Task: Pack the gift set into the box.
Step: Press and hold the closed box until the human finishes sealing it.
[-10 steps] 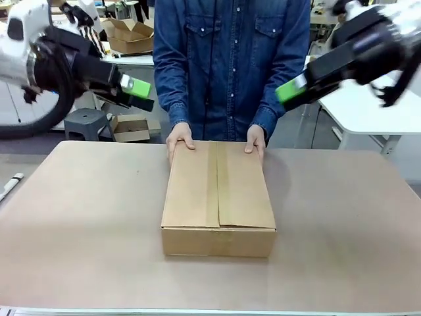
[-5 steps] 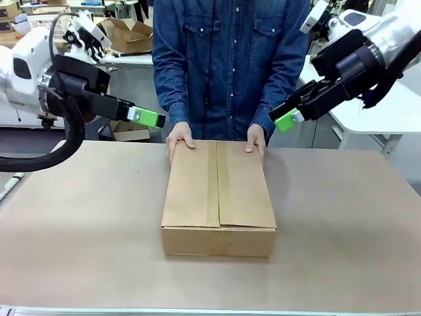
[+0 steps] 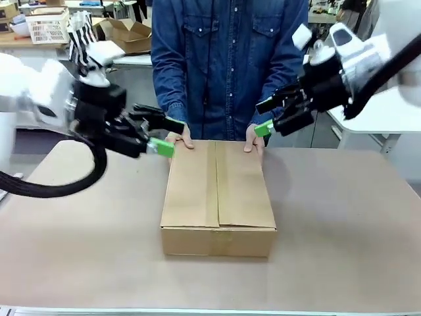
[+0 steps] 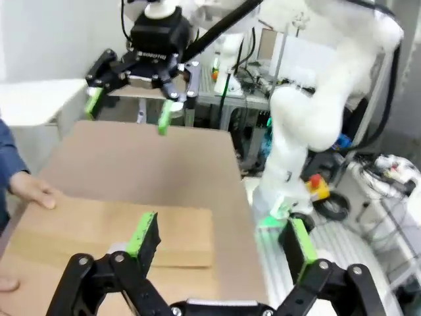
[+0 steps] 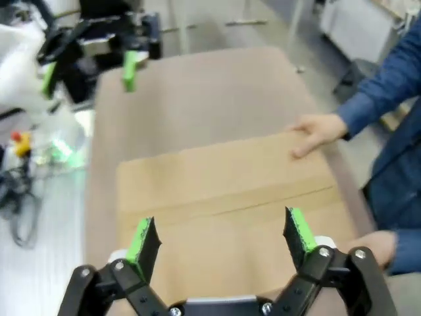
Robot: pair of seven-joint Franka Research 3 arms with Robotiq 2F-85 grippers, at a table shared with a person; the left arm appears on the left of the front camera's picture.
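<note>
The brown cardboard box (image 3: 218, 197) lies in the middle of the table with its top flaps down and a seam running along its length. A person's hands (image 3: 179, 137) rest on its far edge. My left gripper (image 3: 164, 135) hovers open by the box's far left corner, close to the person's hand. My right gripper (image 3: 264, 116) hovers open above the far right corner, over the other hand (image 3: 255, 138). The left wrist view has open fingers (image 4: 143, 234) above the box (image 4: 99, 227). Open pads (image 5: 299, 230) also frame the box (image 5: 223, 191) in the right wrist view. The gift set is out of view.
The tan table (image 3: 342, 224) spreads wide on both sides of the box. The person in a denim shirt (image 3: 227, 59) stands at the far edge. A smaller open cardboard box (image 3: 128, 33) and a white basket (image 3: 49, 26) sit on benches behind.
Both arms have come down and inward from high at the sides to the box's far corners. Their grippers now stand near the person's hands. The box and hands stayed put.
</note>
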